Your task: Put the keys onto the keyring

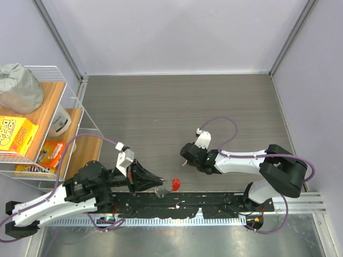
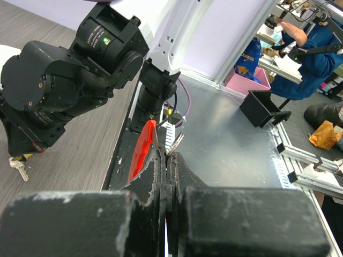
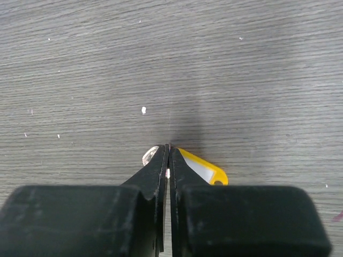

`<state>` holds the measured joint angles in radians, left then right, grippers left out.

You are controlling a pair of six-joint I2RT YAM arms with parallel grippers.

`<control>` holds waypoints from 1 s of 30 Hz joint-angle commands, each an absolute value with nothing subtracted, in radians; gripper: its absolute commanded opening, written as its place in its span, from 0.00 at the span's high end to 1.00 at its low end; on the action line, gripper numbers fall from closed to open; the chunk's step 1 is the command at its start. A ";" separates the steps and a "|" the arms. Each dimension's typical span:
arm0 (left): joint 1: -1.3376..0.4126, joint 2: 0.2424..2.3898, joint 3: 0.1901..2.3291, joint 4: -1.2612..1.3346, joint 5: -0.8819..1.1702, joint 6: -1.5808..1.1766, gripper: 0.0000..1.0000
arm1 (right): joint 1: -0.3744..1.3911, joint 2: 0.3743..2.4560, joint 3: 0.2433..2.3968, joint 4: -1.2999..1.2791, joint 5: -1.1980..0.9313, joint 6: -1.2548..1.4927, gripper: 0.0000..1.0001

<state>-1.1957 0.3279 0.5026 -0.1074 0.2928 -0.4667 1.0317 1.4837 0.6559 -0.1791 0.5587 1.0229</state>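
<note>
My left gripper [image 1: 159, 188] is shut on the keyring near the table's front edge. The silvery ring [image 2: 176, 143] pokes out past the tips, and its red plastic piece [image 2: 141, 151] hangs beside them, seen from above as a red spot [image 1: 174, 184]. My right gripper [image 3: 168, 145] points down onto the grey tabletop mid-table, jaws closed on the keys. The yellow tag [image 3: 202, 168] shows right of the tips and a bit of silver metal [image 3: 149, 156] to their left. In the left wrist view a small silver key [image 2: 19, 170] lies under the right arm.
A wire shelf [image 1: 59, 72] at the left holds a grey bag [image 1: 19, 88], yellow snack boxes [image 1: 16, 135] and a white cup [image 1: 61, 120]. A black rail [image 1: 214, 203] runs along the near edge. Purple cables loop off both arms.
</note>
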 commanded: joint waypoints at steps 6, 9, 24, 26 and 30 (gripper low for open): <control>-1.196 0.330 0.546 -0.060 0.291 -0.465 1.00 | 1.048 1.367 0.595 -0.187 0.584 1.002 0.95; -1.195 0.322 0.563 -0.075 0.285 -0.457 1.00 | 1.077 1.274 0.600 -0.230 0.630 0.954 0.94; -1.195 0.334 0.609 -0.124 0.154 -0.382 1.00 | 1.177 0.720 0.584 -0.290 0.270 0.441 0.94; -1.195 0.345 0.615 -0.120 0.137 -0.371 1.00 | 1.177 0.683 0.607 -0.314 0.198 0.399 0.95; -1.195 0.364 0.620 -0.113 0.114 -0.347 1.00 | 1.177 0.640 0.621 -0.318 0.057 0.356 0.94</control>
